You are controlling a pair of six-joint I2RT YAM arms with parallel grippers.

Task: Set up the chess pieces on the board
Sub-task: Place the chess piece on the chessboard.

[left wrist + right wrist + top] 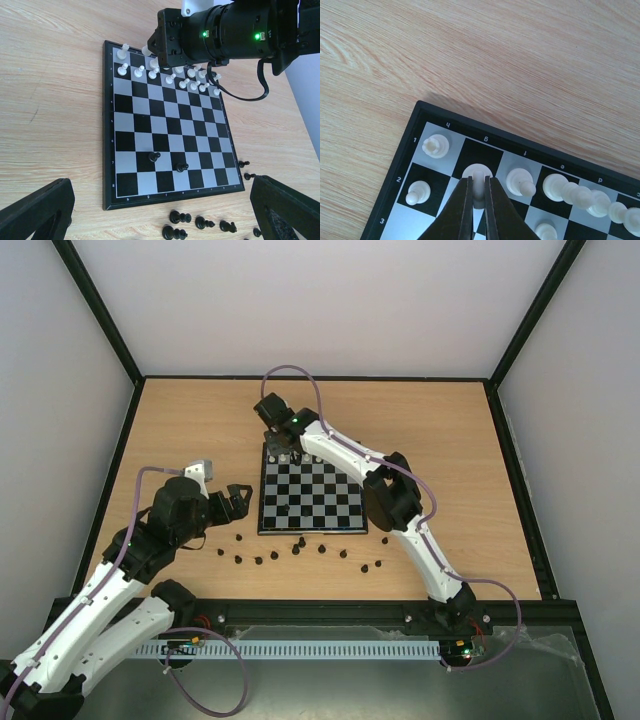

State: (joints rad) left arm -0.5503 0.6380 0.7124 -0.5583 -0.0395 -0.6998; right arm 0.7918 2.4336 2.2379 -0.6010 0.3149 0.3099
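- Right gripper (pixel 479 186) pinched tight on a white piece (pixel 478 172), upright on the second square from the corner, far row of the board (pixel 320 502).
- Other white pieces (pixel 170 77) lined along the two far rows.
- Left gripper (pixel 236 502) spread wide, holding nothing, just left of the board.
- Two black pieces (pixel 154 157) on the near rows; more scattered on the table (pixel 450 440) just off the near edge.

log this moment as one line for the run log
right gripper: shut on white piece, far row of board | left gripper: open, empty, off board | black pieces: two on board, rest on table
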